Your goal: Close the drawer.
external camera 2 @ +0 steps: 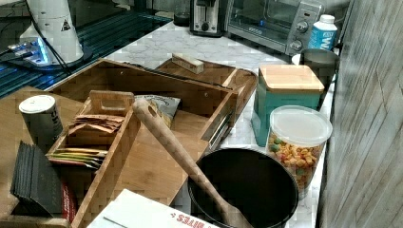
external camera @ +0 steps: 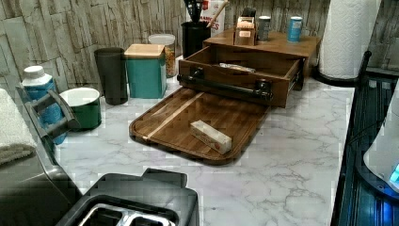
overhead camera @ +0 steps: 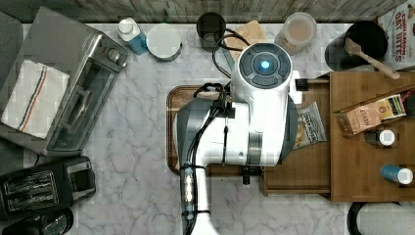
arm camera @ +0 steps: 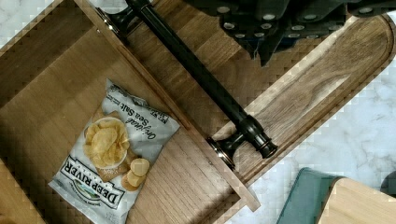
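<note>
Wooden drawer [arm camera: 56, 98] stands pulled open, just beneath the tool [arm camera: 280, 28].

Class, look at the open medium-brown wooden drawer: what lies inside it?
Inside the medium-brown wooden drawer lies one white chip bag, flat on its floor. The part under the wooden cabinet top is hidden.

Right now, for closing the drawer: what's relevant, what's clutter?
Relevant:
- drawer, pulled open
- its black bar handle
- hand above the handle

Clutter:
- chip bag lying in the drawer
- serving tray in front
- small box on the tray
- teal canister
- cereal jar
</note>
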Controlling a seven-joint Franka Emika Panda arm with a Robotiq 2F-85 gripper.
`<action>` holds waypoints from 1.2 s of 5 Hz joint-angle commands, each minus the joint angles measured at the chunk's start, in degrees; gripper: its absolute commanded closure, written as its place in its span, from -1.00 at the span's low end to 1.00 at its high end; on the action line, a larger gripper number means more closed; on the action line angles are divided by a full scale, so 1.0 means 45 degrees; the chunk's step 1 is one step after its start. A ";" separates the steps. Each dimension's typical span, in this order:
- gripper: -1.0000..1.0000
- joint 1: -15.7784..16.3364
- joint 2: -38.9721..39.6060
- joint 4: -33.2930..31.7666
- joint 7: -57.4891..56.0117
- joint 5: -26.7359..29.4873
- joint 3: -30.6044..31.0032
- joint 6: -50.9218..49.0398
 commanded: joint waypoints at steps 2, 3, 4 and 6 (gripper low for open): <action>1.00 0.0005 -0.0401 -0.1209 -0.1921 0.0575 0.0155 0.0951; 1.00 0.0148 -0.0583 -0.2201 -0.4271 0.0762 0.0394 0.2189; 1.00 0.0430 -0.0255 -0.2589 -0.5495 0.0678 0.0644 0.3046; 1.00 0.0809 0.0254 -0.3561 -0.6622 -0.0519 0.0743 0.4737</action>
